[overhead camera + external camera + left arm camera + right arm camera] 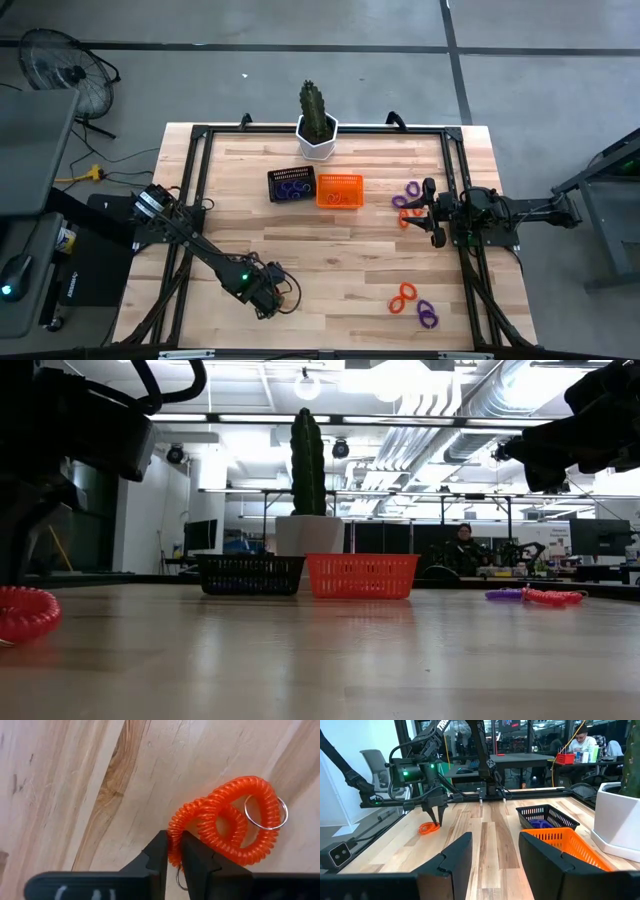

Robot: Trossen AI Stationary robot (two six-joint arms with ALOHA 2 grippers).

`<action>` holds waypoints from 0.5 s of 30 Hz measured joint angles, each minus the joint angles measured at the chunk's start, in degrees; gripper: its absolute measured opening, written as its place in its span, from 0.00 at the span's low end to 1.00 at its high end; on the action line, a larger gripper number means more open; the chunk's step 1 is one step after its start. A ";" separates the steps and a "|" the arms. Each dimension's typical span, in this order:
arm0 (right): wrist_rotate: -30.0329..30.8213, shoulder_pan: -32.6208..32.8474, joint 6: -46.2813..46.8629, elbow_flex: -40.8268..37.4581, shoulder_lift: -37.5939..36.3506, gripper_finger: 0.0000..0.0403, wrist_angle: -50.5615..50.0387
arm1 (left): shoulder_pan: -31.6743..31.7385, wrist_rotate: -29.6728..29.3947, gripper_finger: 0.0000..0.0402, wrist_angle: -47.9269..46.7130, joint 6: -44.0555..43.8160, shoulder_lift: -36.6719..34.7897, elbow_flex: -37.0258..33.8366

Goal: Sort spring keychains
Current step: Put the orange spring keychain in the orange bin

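Note:
My left gripper [173,851] stands near the table's near left edge [268,300], pointing down and shut on an orange spring keychain [227,822] that lies on the wood; it also shows in the right wrist view [427,828]. More spring keychains lie loose: purple [408,192] and orange [403,218] ones by my right gripper, and an orange [402,297] and a purple [427,313] one at the near right. My right gripper [495,855] waits open at the right side [432,213]. My left gripper pinches one strand of the orange keychain's coil [173,837] between its two fingers, at the loop's edge away from the metal ring [266,812]. The fingers come from above, pointing down. The rest of the twisted loop lies flat on the table.
A black mesh basket [291,184] holding purple coils and an orange mesh basket [339,190] stand side by side at the table's far middle. Behind them is a white pot with a cactus [317,125]. Bare wood lies between my left gripper and the baskets.

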 joint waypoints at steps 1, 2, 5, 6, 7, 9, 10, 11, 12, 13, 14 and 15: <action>0.00 0.00 0.00 0.02 0.00 0.39 0.00 | 0.30 -0.27 0.09 -0.90 0.00 0.04 0.50; 0.00 0.02 0.00 0.00 0.00 0.39 0.00 | 0.36 -0.44 0.08 -1.82 0.02 0.07 1.08; 0.00 0.01 0.00 0.02 -0.02 0.39 0.00 | 0.32 -1.26 0.06 -4.03 0.49 -1.44 1.66; 0.00 0.00 0.00 0.01 -0.02 0.39 0.00 | 0.37 -1.76 0.06 -5.42 0.52 -1.76 1.84; 0.00 0.00 0.00 0.00 -0.02 0.39 0.00 | 0.78 -2.19 0.06 -6.28 0.49 -1.89 2.11; 0.00 0.02 0.00 0.00 -0.01 0.39 0.00 | 1.12 -3.75 0.06 -8.31 0.47 -2.50 3.08; 0.00 0.01 0.00 0.00 -0.02 0.39 0.00 | 1.23 -4.85 0.06 -10.69 0.36 -3.16 3.46; 0.00 0.00 0.00 0.00 -0.02 0.39 0.00 | 1.31 -6.20 0.06 -13.07 0.14 -3.83 3.98; 0.00 0.00 0.00 0.02 0.00 0.39 0.00 | 1.59 -7.37 0.06 -14.45 -0.05 -4.34 4.75; -0.01 0.02 0.01 0.01 0.02 0.39 -0.01 | 1.87 -7.97 0.06 -15.17 -0.26 -4.72 5.45; 0.00 0.01 0.00 0.02 0.02 0.39 0.00 | 1.88 -8.52 0.06 -16.45 -0.47 -5.13 5.86; 0.00 0.01 0.00 0.02 0.00 0.39 -0.01 | 1.89 -9.20 0.06 -18.38 -0.59 -5.72 6.08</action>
